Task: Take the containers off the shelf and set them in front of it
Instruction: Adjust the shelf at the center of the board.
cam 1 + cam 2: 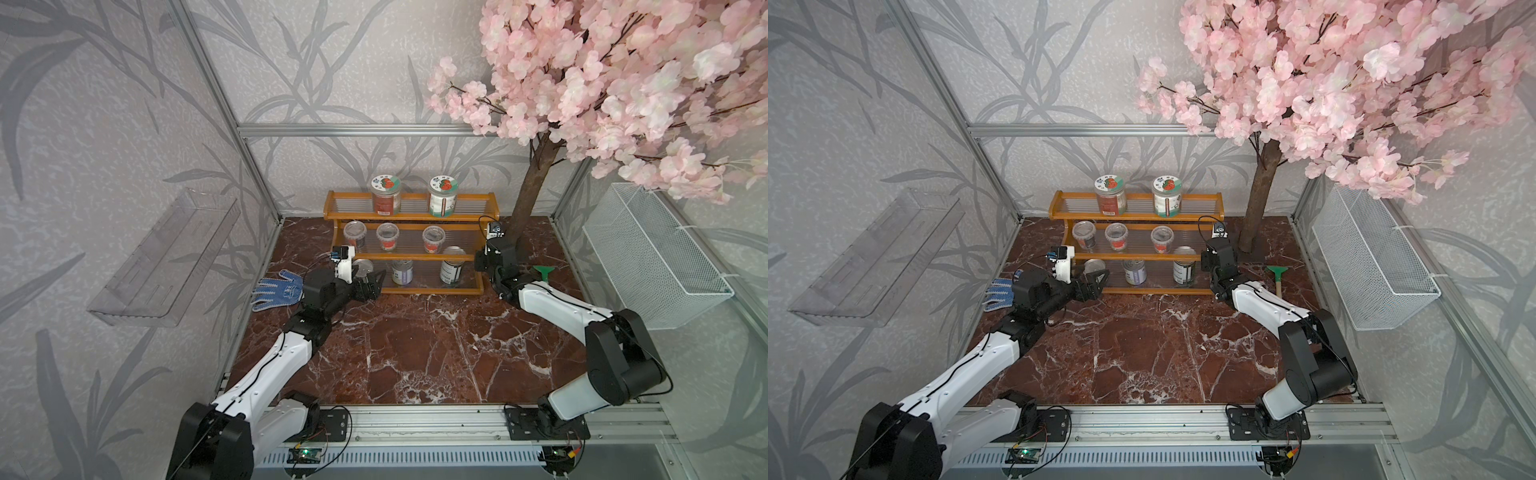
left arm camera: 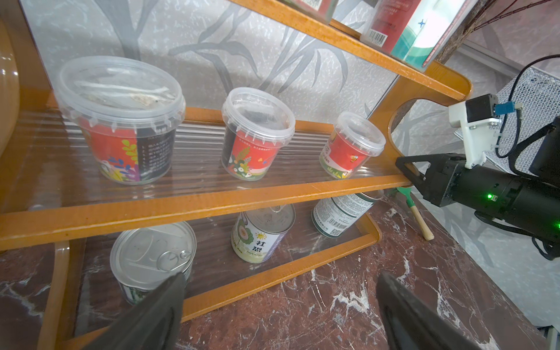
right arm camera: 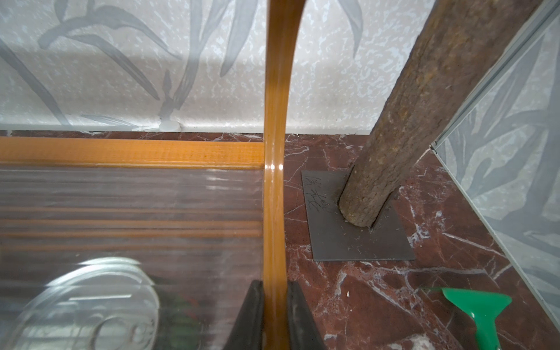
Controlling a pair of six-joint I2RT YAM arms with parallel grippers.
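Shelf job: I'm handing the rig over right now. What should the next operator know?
Left gripper: open, in front of the bottom tier's left-end can, not gripping it.
Right gripper: shut on the shelf side panel.
Containers: two jars on the top tier, three cups on the middle, the other two cans on the bottom.
Done: nothing is off the shelf yet.
Left: all eight go on the marble tabletop in front.
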